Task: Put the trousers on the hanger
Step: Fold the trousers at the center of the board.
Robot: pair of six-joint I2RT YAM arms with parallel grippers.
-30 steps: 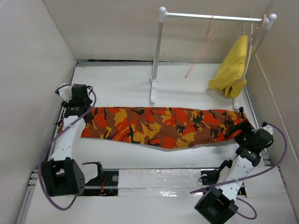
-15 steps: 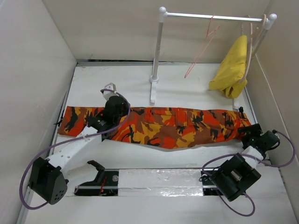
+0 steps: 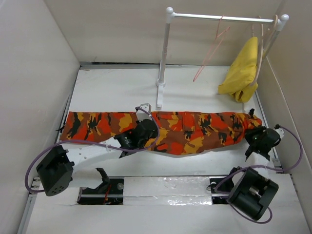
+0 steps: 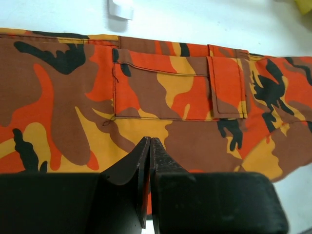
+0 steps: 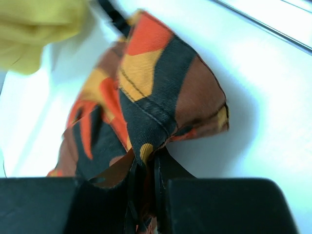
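The trousers (image 3: 195, 131), in orange, red, yellow and black camouflage, lie stretched out flat across the table. My left gripper (image 3: 147, 127) hovers over their middle. In the left wrist view its jaws (image 4: 148, 142) are shut tip to tip above the pocket area of the trousers (image 4: 170, 97), holding nothing. My right gripper (image 3: 254, 136) is at their right end. The right wrist view shows it (image 5: 146, 160) shut on a bunched fold of the trousers (image 5: 151, 92). The hanger (image 3: 209, 53), thin salmon-pink wire, hangs on the rail at the back.
A white rail stand (image 3: 163, 58) rises at the back centre, its foot (image 4: 121, 7) just beyond the trousers. A yellow cloth (image 3: 241, 70) hangs on a paler hanger (image 3: 262, 39) at the rail's right end. Walls enclose the table on three sides.
My left arm has swept right along the trousers from their left end to the middle, jaws closing early on. My right gripper has closed on the right end of the trousers.
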